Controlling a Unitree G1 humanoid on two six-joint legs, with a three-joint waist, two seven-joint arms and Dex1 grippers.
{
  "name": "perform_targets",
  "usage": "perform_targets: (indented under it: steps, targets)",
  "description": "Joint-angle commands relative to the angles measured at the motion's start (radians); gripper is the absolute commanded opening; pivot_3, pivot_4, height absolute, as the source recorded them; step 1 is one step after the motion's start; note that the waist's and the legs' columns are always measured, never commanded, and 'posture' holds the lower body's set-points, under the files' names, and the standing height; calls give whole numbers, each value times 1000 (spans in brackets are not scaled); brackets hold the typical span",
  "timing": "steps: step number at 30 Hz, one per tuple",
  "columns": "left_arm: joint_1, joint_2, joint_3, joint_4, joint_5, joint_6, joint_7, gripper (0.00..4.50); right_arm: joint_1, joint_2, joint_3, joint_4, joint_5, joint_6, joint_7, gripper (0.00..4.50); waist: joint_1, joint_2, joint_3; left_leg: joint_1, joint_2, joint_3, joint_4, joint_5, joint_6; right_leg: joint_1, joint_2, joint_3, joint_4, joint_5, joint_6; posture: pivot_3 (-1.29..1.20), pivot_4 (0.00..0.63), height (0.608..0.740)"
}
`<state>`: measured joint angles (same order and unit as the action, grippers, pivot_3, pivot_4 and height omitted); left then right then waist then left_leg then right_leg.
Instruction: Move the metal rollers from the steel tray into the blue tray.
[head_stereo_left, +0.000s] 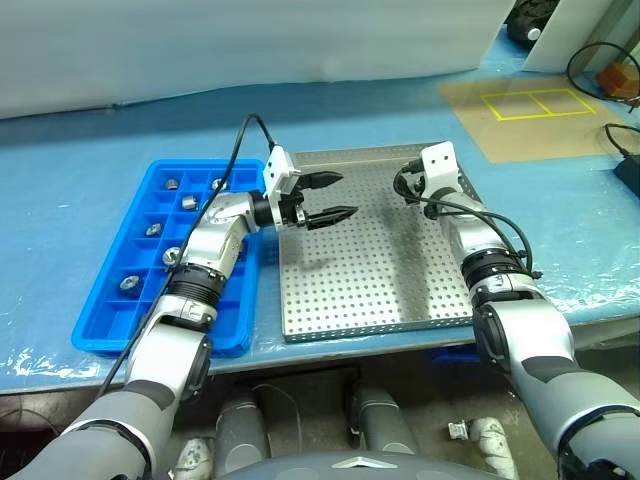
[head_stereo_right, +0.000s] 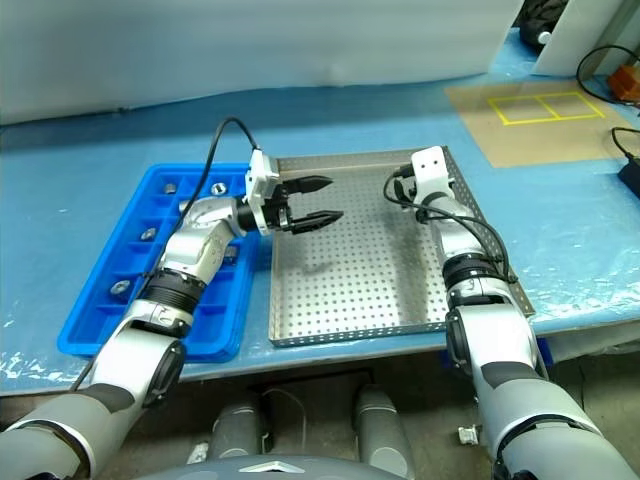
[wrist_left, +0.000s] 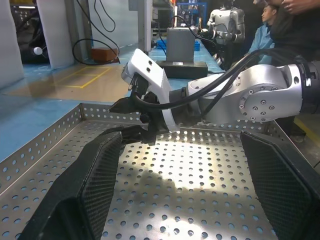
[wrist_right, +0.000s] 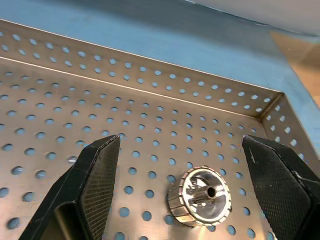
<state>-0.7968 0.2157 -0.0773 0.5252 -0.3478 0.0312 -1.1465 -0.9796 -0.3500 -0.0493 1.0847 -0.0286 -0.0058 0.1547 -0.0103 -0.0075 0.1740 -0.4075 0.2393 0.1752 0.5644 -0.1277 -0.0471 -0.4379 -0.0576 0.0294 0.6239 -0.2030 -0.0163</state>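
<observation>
Right wrist view: one metal roller (wrist_right: 199, 196) is seen lying on the perforated floor of the steel tray (wrist_right: 150, 75), near the tray's far right corner and squarely between the two black fingers (wrist_right: 95, 180) of the right gripper (wrist_right: 195, 185), which are spread wide with nothing clamped between them. The fingers are judged to be set apart this way so that the roller can be straddled before a close is made; no contact with it is seen yet. In the left eye view, the left gripper (head_stereo_left: 325, 198) is held above the left part of the steel tray, pointing across toward the right arm, its fingers likewise apart and empty, probably parked clear of the pick. Several rollers (head_stereo_left: 154, 229) are seen lying singly in compartments of the blue tray (head_stereo_left: 100, 310), which sits just beside the steel tray on the blue-covered surface (head_stereo_left: 80, 160). The transfer is therefore judged to be nearly complete, since no other roller can be made out on the steel floor
</observation>
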Motion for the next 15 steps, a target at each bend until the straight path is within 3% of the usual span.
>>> perform_targets:
  steps: [1,15]
  targets:
    - [27,13,14,-71,-5,2,8,4019,-49,0,-18,44,-4,-50,-38,3991,0,0,0,0,0,0,0,0,0,0,0,0,0,0,0,-284,150,740]
    - [108,45,15,-179,-10,46,42,4019,-73,12,-129,179,70,4,-135,3991,12,1,0,-1,0,0,0,-1,2,0,0,-1,0,0,0,-258,150,740]
